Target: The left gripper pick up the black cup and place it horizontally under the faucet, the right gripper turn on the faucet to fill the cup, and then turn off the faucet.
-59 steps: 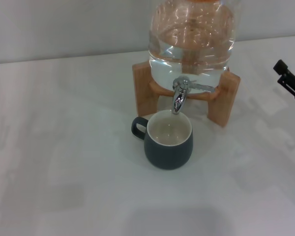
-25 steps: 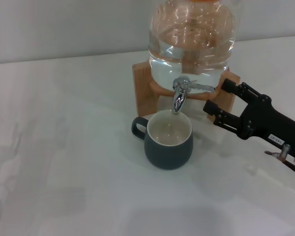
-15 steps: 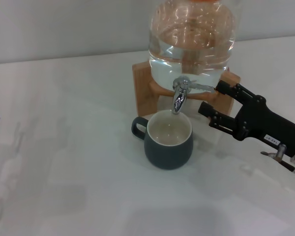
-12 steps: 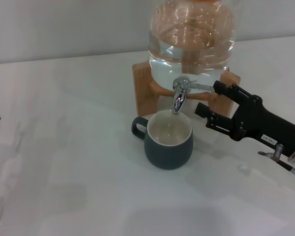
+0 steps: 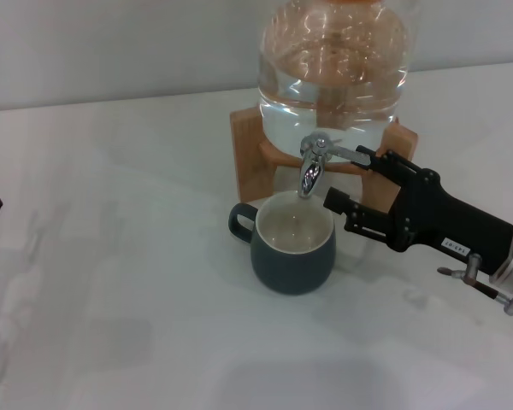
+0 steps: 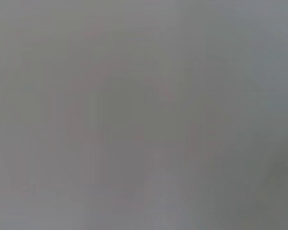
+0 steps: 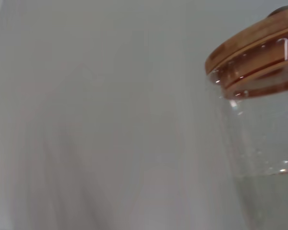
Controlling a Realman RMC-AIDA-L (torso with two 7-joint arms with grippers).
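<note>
Jug lid (image 7: pixel 252 45) shows in right wrist view only; right gripper (image 5: pixel 349 178) spread beside faucet (image 5: pixel 315 164).

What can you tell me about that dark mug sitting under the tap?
The cup is squat and rounded, slate-black outside and cream-white inside, seemingly glazed ceramic. A small loop handle sticks out toward the robot's left. It stands upright on the white table, mouth directly beneath the faucet spout, and looks empty. Nothing grips it; the right gripper hovers beside its rim, near the faucet's lever.
</note>
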